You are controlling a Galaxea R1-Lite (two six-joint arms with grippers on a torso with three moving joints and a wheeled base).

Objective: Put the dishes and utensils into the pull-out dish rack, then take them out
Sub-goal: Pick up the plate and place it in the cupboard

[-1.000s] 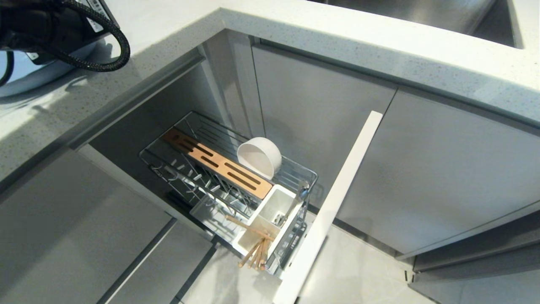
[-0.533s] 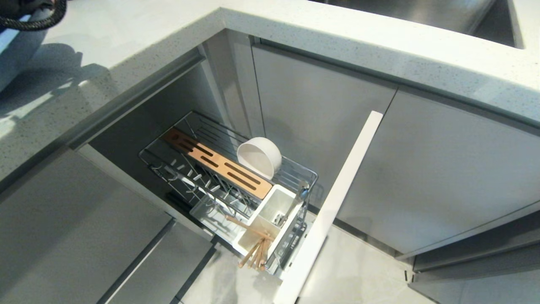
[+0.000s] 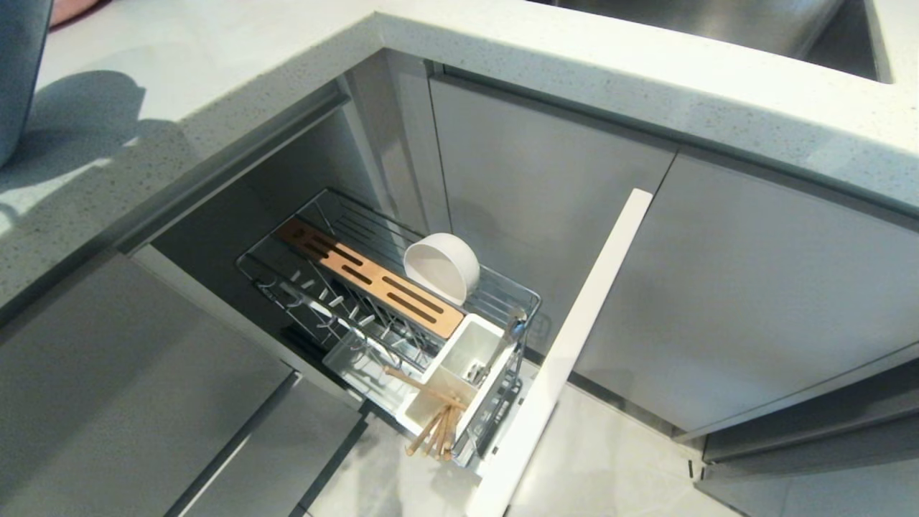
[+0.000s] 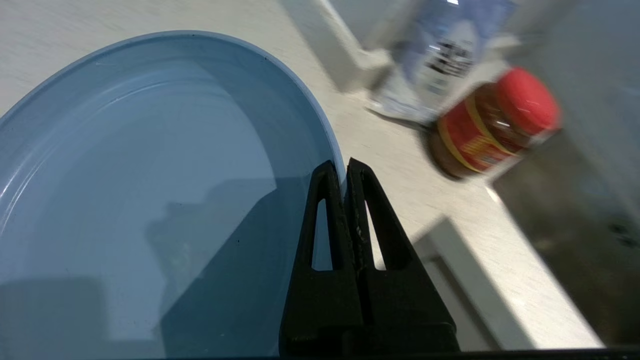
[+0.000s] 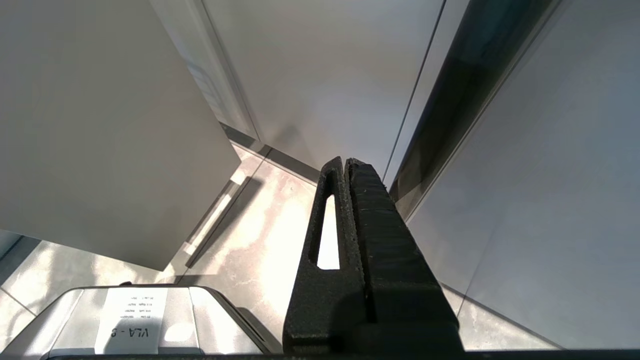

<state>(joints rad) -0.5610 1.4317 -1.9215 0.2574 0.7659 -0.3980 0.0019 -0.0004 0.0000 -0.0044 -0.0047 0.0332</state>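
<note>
My left gripper [image 4: 345, 167] is shut on the rim of the pale-blue plate [image 4: 150, 175], held above the white counter; in the head view only the plate's edge [image 3: 18, 72] shows at the far top left. The pull-out dish rack [image 3: 323, 287] stands drawn out under the counter. An off-white bowl [image 3: 441, 267] leans on its side in the rack beside the wooden strip [image 3: 370, 276]. Chopsticks [image 3: 434, 424] and spoon handles [image 3: 502, 345] stick out of the white caddy [image 3: 459, 373]. The right gripper [image 5: 346, 161] hangs shut and holding nothing, low beside the cabinets.
The rack's door front [image 3: 567, 352] juts out towards me. A red-lidded jar [image 4: 495, 122] and a blue-labelled bottle [image 4: 440, 55] stand on the counter [image 3: 502, 50] near the plate. A steel sink [image 3: 718, 21] lies at the back right.
The left arm and its black cable have left the head view at the top left. The blue plate's edge has moved left with it and stands steeper.
</note>
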